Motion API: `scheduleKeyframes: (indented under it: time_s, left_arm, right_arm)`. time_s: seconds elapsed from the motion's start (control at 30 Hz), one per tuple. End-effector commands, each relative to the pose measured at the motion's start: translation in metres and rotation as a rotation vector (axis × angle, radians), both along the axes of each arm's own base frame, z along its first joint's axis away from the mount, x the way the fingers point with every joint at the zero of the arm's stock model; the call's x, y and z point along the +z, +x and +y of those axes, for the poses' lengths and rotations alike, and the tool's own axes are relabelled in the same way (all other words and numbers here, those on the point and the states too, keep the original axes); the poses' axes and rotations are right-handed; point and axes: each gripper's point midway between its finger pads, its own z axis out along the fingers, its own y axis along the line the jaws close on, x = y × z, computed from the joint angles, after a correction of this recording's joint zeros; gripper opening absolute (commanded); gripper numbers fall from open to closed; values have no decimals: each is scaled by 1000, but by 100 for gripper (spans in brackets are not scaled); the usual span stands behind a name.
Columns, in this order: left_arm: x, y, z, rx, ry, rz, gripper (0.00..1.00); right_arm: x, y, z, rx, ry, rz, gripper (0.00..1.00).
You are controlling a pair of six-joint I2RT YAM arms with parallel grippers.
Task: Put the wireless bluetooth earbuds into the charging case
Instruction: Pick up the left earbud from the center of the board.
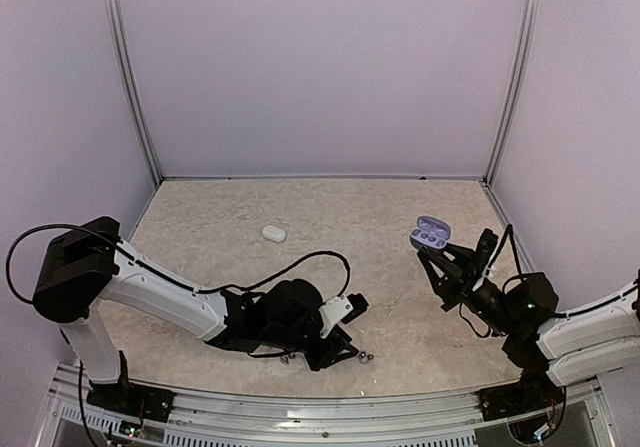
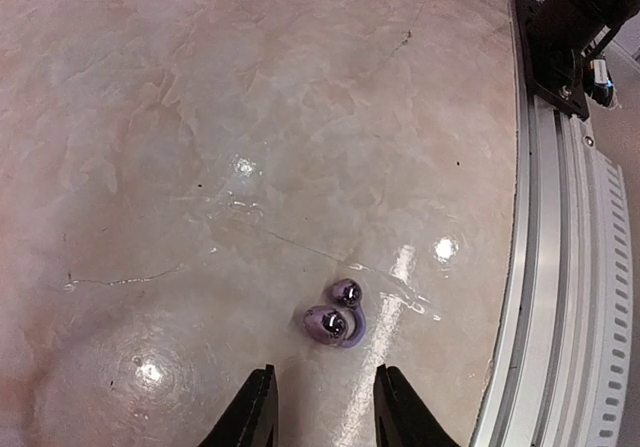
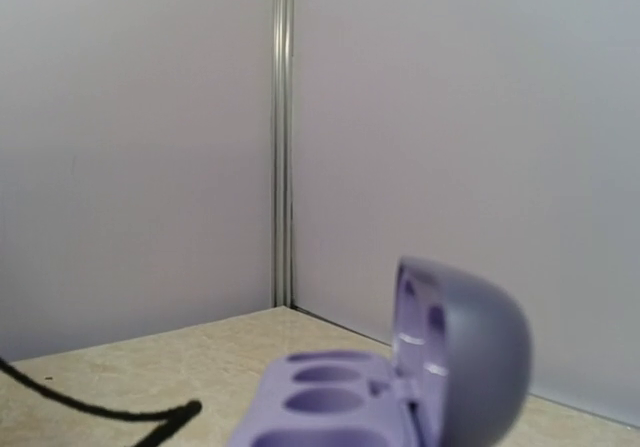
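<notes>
The top camera looks down from above and behind over the whole table point(image 1: 400, 297). The left wrist stares close at one bud point(image 2: 327, 322), the right wrist level past the case point(image 3: 400, 387); the top shows both.

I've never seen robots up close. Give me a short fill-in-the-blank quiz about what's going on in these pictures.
1. The purple charging case held in the right arm's jaws has its lid ____.
2. One purple earbud lies on the ____, just ahead of the left arm's jaws.
3. The small oval case lying alone farther back is ____ in colour.

Missing words: open; table; white.
</notes>
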Motion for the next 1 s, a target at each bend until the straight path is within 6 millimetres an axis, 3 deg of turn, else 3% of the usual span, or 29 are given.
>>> scheduleKeyframes:
  time_s: [0.0,0.33,0.97]
  left_arm:
    - [4,-8,-18,-60,-85,-28,34]
    - [-21,-9,-16,-127,-112,-36,39]
    - [-43,-5,-26,-201,-109,-62,34]
  right_arm:
    - [-8,2,-6,-28,-19,16,0]
    - [-8,2,-8,-35,-24,14,0]
    - [-11,1,-9,-37,-38,19,1]
